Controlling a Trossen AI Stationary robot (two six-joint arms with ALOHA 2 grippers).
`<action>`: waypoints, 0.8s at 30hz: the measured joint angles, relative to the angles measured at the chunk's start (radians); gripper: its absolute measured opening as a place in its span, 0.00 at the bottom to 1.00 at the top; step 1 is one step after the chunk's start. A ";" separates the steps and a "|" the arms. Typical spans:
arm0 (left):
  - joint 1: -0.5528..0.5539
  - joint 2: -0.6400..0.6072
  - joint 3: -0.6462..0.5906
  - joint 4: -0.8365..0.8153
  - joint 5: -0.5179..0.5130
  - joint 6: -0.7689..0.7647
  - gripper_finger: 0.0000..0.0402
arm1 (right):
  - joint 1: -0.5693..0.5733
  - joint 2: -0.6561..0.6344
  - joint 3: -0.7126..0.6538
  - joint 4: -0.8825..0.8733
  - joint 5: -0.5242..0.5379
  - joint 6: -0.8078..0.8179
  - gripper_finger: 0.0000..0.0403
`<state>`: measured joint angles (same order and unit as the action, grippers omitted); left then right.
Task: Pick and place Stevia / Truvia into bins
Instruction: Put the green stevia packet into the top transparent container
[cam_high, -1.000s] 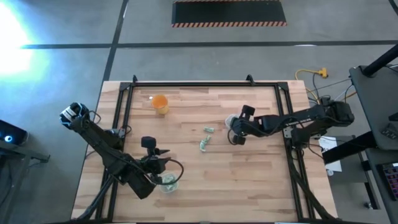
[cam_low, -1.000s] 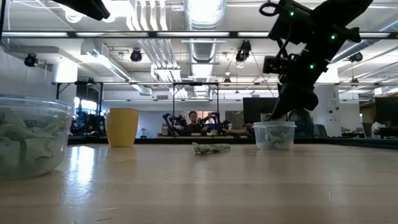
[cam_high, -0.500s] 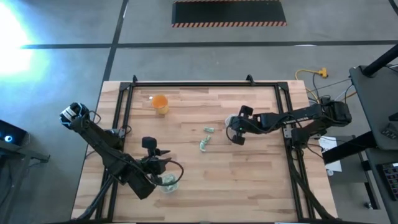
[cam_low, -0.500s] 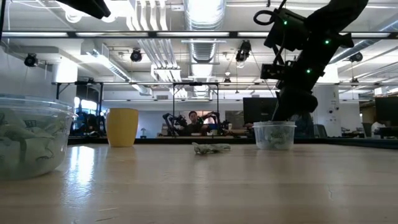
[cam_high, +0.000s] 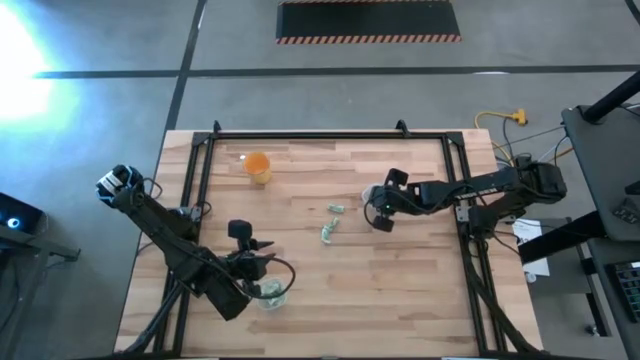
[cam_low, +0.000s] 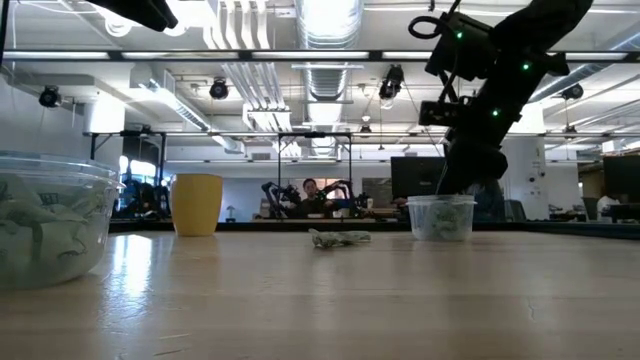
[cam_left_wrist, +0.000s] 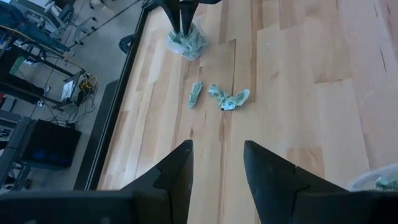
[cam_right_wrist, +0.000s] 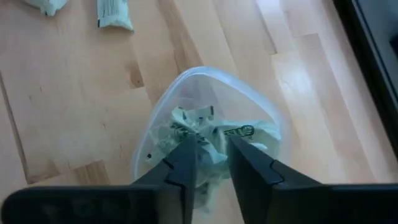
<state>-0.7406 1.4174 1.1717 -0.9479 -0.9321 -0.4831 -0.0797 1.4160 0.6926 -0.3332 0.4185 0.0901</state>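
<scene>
Your Stevia sachets (cam_right_wrist: 205, 134) lay heaped in the clear plastic cup (cam_right_wrist: 163, 109) directly under your right gripper (cam_right_wrist: 210, 163), whose two dark fingers stood a little apart with nothing between them, their tips over the heap. In the low view that cup (cam_low: 441, 216) sat on the table just below the same gripper (cam_low: 462, 178). Out ahead of the right gripper, toward the table's middle, two loose sachets lay on the wood: one (cam_high: 338, 209) nearer the far edge and one (cam_high: 327, 233) just beside it, apart from the cup. Your left gripper (cam_left_wrist: 214, 165) pointed at those same loose sachets (cam_left_wrist: 229, 98) from well back, its fingers partly open and empty. Beside and slightly behind it stood the second clear cup (cam_high: 270, 292), with sachets inside (cam_low: 35, 232). Farther off, near the table's far left, you had the orange cup (cam_high: 258, 166) standing alone on the wooden table (cam_high: 400, 300).
</scene>
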 joint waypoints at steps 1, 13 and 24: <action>0.000 0.000 0.000 0.000 0.000 0.000 0.31 | 0.000 -0.007 0.000 -0.002 0.001 -0.001 0.22; 0.002 0.000 0.000 0.001 0.000 0.000 0.31 | 0.054 -0.153 0.000 -0.013 -0.014 0.035 0.32; 0.002 0.000 0.000 0.018 0.000 0.006 0.31 | 0.166 -0.007 0.004 0.374 -0.237 -0.237 0.27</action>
<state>-0.7387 1.4174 1.1713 -0.9299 -0.9318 -0.4769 0.0867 1.4090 0.6967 0.0406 0.1812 -0.1472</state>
